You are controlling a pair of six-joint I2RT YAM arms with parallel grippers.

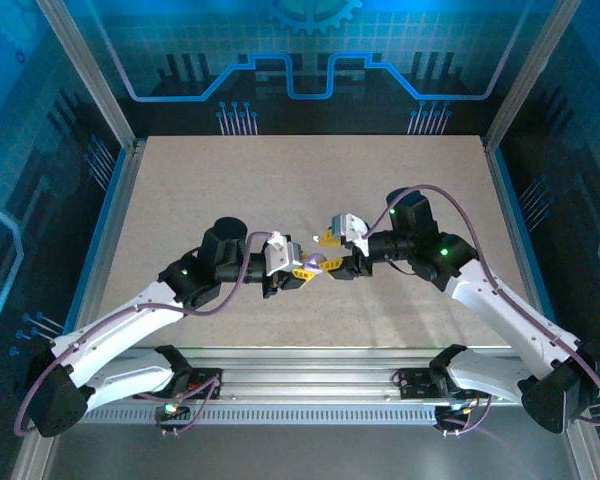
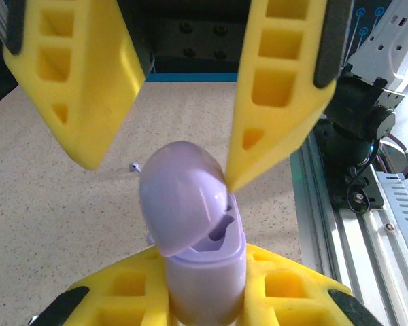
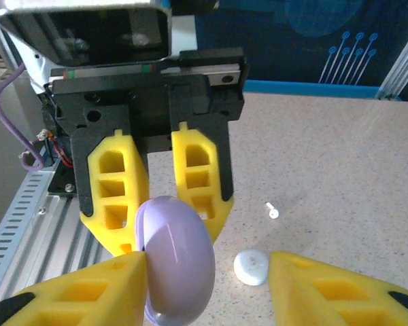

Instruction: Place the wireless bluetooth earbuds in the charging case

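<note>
The left gripper (image 3: 156,227) pinches the lavender charging case (image 2: 204,272) by its base, lid ajar. The right gripper (image 2: 162,170) hangs with jaws spread either side of the lid. A nudge could, I judge, snap it shut or twist the case loose. One earbud (image 3: 273,211) lies at twelve o'clock of the case, near a white puck (image 3: 251,266), on the speckled beige worktop (image 1: 180,200), which is walled by blue circuit-patterned panels (image 1: 300,60).

I can read no word, number or brand name anywhere. The only sign is a blue gear emblem (image 1: 317,12) printed on the back wall (image 1: 430,50), at twelve o'clock in the overhead view. Blue circuit-trace lines (image 1: 300,75) run just beneath it, and more of them spread toward ten and two o'clock.
</note>
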